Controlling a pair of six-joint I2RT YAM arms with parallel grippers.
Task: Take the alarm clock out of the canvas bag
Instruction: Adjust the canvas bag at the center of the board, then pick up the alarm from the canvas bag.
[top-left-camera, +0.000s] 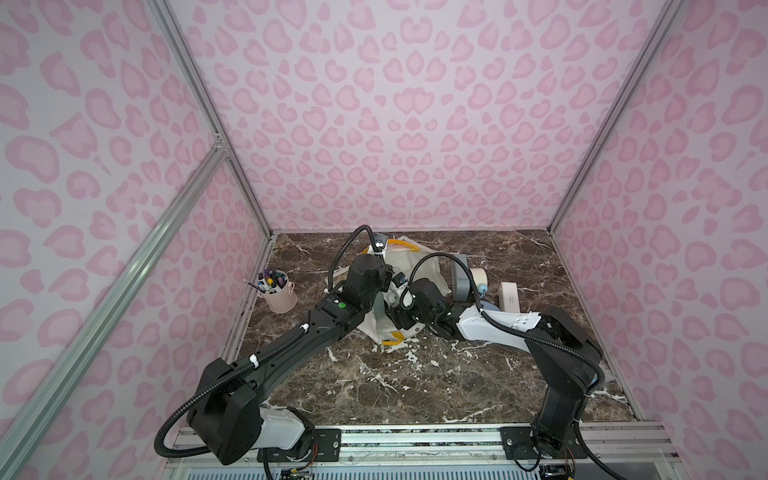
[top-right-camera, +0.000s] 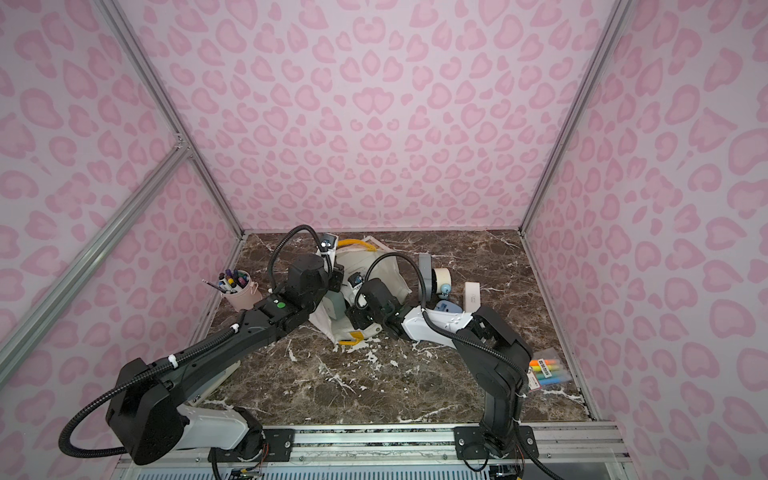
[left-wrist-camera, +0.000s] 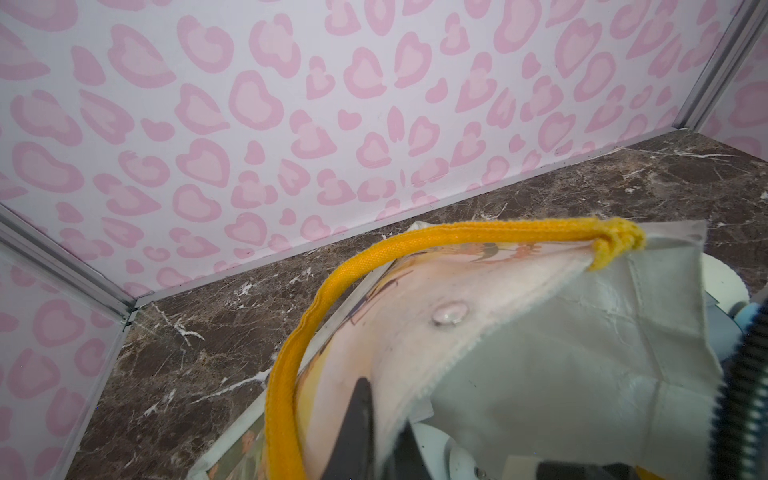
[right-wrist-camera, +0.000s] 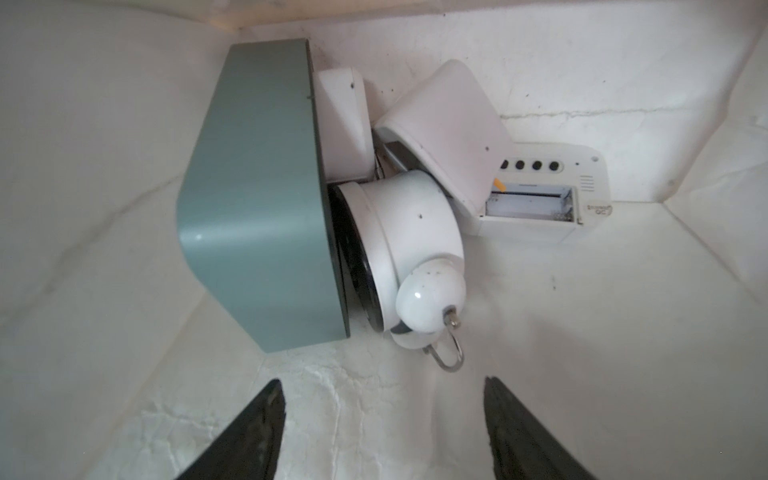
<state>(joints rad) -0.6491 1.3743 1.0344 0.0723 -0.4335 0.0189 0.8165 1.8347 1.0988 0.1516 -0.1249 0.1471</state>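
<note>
The alarm clock, white and round with a bell on top, is lying on its side deep inside the canvas bag. It is leaning against a grey-green box and sitting just beside a white flat clock with its battery slot showing. The right hand is reaching into the bag's mouth. Its two fingers are standing spread apart with nothing between them, pointing at the alarm clock and not touching it. The left hand is gripping the bag's cloth rim, clenched on it just beside the yellow strap.

In both top views the bag is lying slumped toward the far middle of the table, a dark brown marble top with white veins. A pink bucket full of pens is standing near the table's left edge. A roll of tape and a white box are sitting to the bag's right. In a top view a pack of markers is lying by the right edge. Pale walls with pink heart-like spots are closing in three sides, joined by metal rails.
</note>
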